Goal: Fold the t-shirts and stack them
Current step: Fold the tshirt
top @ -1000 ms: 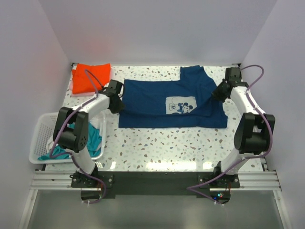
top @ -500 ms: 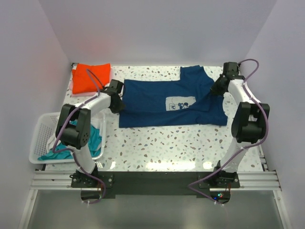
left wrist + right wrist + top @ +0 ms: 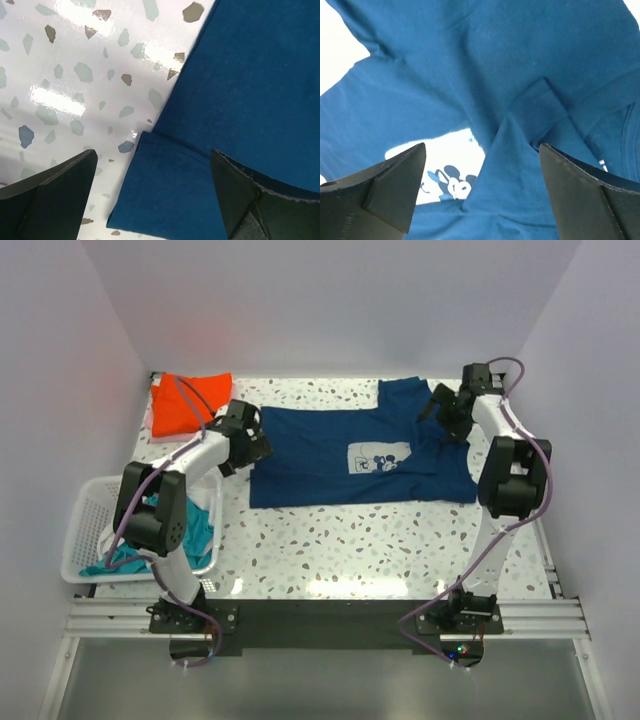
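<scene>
Navy tee (image 3: pixel 330 455) is lying lengthwise nine-to-three; left gripper (image 3: pixel 252 445), jaws spread and empty, is hovering at nine, right gripper (image 3: pixel 443 408) likewise at two.

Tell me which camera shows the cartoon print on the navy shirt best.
Top external: the print shows nearly whole, in place on the navy shirt. Right wrist sees it closer but a cloth fold hides part. Left wrist shows only the shirt's edge on the table, no print.
</scene>
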You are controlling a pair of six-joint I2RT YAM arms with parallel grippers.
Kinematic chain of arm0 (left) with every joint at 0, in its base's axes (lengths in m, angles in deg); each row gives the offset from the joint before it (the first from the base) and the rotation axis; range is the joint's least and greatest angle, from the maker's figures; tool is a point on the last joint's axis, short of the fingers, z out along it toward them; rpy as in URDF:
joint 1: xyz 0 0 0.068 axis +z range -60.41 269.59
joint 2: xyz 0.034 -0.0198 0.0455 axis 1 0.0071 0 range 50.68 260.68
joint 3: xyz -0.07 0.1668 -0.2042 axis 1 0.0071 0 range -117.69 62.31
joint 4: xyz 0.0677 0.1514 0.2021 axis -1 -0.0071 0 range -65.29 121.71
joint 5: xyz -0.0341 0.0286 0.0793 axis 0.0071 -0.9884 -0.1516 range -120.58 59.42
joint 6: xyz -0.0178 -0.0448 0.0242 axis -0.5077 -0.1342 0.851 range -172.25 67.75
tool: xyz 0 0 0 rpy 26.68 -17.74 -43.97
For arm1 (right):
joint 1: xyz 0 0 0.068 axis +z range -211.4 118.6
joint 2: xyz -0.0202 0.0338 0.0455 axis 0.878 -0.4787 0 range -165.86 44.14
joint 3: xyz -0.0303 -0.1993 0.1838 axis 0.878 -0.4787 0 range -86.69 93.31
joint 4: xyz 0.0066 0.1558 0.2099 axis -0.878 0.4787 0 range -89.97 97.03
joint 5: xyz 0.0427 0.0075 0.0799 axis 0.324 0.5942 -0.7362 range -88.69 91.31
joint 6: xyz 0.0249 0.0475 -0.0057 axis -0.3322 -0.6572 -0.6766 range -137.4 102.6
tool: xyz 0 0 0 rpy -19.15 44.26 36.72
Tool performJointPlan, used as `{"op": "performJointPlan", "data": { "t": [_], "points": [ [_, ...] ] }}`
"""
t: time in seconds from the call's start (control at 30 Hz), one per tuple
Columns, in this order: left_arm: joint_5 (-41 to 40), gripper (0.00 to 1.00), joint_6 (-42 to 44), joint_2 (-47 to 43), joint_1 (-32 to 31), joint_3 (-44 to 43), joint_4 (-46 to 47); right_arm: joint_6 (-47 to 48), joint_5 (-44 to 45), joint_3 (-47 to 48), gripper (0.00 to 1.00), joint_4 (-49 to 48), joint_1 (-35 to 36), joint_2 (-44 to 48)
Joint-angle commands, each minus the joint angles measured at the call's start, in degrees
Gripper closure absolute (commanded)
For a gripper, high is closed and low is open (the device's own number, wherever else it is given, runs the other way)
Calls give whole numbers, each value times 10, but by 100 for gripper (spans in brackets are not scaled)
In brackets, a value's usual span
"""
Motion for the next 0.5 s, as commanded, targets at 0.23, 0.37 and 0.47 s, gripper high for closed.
{"op": "performJointPlan", "data": {
  "t": [0.23,0.37,0.47],
  "points": [
    [38,0,8,-103,-52,36,38,61,2,-146,1,22,-3,143],
    [77,0,9,-102,-63,72,75,74,-5,-202,2,3,-3,162],
    [82,0,5,-101,-65,95,84,74,-8,-221,9,-4,-3,160]
  ]
}}
